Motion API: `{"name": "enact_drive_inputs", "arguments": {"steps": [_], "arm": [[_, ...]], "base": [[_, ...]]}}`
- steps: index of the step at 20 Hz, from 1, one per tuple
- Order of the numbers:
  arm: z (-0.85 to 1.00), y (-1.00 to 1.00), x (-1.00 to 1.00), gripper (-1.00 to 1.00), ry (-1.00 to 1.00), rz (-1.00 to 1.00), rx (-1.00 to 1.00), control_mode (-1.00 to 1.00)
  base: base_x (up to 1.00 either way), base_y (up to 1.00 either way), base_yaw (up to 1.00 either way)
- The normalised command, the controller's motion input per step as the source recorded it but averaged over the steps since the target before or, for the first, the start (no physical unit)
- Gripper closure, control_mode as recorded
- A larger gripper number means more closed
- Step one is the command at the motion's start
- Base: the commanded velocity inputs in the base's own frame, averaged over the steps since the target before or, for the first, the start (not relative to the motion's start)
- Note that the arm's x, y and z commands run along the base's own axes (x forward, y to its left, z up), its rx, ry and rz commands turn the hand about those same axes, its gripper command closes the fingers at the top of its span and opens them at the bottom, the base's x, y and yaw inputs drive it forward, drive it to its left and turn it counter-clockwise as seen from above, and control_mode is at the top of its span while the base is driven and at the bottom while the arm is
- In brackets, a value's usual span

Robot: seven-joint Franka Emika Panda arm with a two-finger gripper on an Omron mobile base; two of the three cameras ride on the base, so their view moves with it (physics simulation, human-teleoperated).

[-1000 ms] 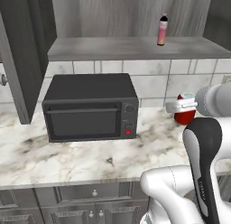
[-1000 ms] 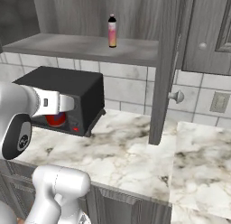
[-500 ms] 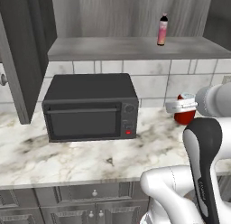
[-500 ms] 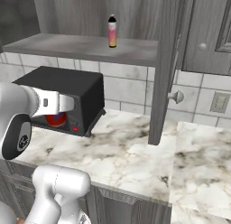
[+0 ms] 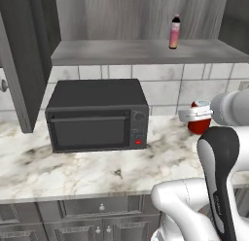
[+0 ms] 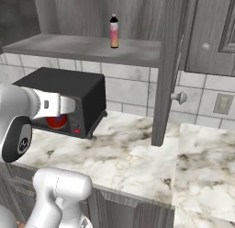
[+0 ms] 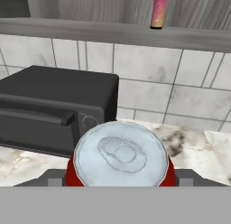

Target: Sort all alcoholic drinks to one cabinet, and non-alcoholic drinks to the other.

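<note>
Marbled desk [image 5: 73,172] under tiled wall, bare stretch before its front edge. Wall cabinet [image 5: 146,53] open, door [image 6: 167,71] swung out, shelf floor mostly bare. Black microwave [image 5: 97,116] at desk rear, left of the can. Gripper [image 5: 195,113] clamped on red soda can [image 7: 121,157], silver top facing the hand camera; can held above the desk, right of the microwave. Pink bottle [image 5: 174,32] with black cap upright on the shelf, near its front edge
</note>
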Motion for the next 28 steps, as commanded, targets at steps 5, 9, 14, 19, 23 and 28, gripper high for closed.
{"name": "enact_drive_inputs", "arguments": {"steps": [5,9,14,19,23,28], "arm": [[0.00,0.00,0.00,1.00,0.00,0.00,0.00,1.00],[0.00,0.00,-0.02,1.00,0.00,0.00,0.00,-1.00],[0.11,0.00,-0.08,1.00,-0.01,0.00,0.00,-1.00],[0.26,0.00,-0.03,1.00,-0.02,0.00,0.00,-1.00],[0.27,0.00,-0.01,1.00,-0.01,0.00,0.00,-1.00],[0.25,0.00,0.00,1.00,0.00,0.00,0.00,-1.00]], "base": [[0.00,0.00,0.00],[0.00,0.00,0.00],[0.00,0.00,0.00],[0.00,0.00,0.00],[0.00,0.00,0.00],[0.00,0.00,0.00]]}}
